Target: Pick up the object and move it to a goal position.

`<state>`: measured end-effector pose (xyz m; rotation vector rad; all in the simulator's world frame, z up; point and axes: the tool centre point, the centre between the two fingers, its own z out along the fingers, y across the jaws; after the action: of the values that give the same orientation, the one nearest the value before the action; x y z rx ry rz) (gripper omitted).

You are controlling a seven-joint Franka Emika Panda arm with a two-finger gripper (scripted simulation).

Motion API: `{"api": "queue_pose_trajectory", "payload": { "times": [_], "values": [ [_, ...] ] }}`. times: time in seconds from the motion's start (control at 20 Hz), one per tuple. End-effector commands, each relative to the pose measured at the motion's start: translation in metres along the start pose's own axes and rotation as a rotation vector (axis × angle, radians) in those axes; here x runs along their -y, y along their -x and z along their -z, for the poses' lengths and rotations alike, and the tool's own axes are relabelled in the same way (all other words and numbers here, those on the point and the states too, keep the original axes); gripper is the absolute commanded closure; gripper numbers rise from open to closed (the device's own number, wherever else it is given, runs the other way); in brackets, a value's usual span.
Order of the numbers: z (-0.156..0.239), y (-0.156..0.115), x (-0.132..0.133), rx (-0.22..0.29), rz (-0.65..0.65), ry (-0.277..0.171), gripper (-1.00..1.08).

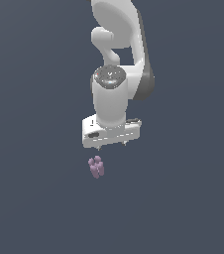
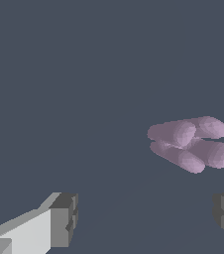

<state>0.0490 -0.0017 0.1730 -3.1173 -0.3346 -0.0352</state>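
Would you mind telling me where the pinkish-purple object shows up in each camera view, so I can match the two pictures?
Exterior view: the object sits just below centre, directly under the white end effector, apart from it.
Wrist view: the object is right of centre, beyond the two fingertips, not between them.
Shared landmark: the open end effector itself.

The object (image 1: 96, 167) (image 2: 190, 144) is a small, matte, pale pinkish-purple cluster of rounded, elongated lobes bunched side by side. It lies on the dark grey surface (image 1: 29, 198), untouched.
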Motion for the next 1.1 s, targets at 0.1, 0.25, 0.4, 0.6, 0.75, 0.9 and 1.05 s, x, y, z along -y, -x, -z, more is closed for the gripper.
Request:
{"api": "queue_pose_trajectory", "payload": {
  "times": [0.1, 0.25, 0.4, 0.6, 0.75, 0.9, 1.05],
  "values": [
    [-0.009, -0.013, -0.025, 0.009, 0.089, 0.002, -0.92],
    [-0.015, -0.019, -0.04, 0.014, 0.138, 0.002, -0.92],
    [-0.02, -0.024, -0.051, 0.017, 0.178, 0.002, -0.92],
    [-0.024, -0.027, -0.063, 0.021, 0.215, 0.001, -0.92],
    [-0.027, -0.029, -0.068, 0.023, 0.232, 0.001, -0.92],
    [-0.028, -0.03, -0.071, 0.023, 0.24, 0.001, -0.92],
    [-0.028, -0.029, -0.07, 0.023, 0.236, 0.001, -0.92]
  ]
}}
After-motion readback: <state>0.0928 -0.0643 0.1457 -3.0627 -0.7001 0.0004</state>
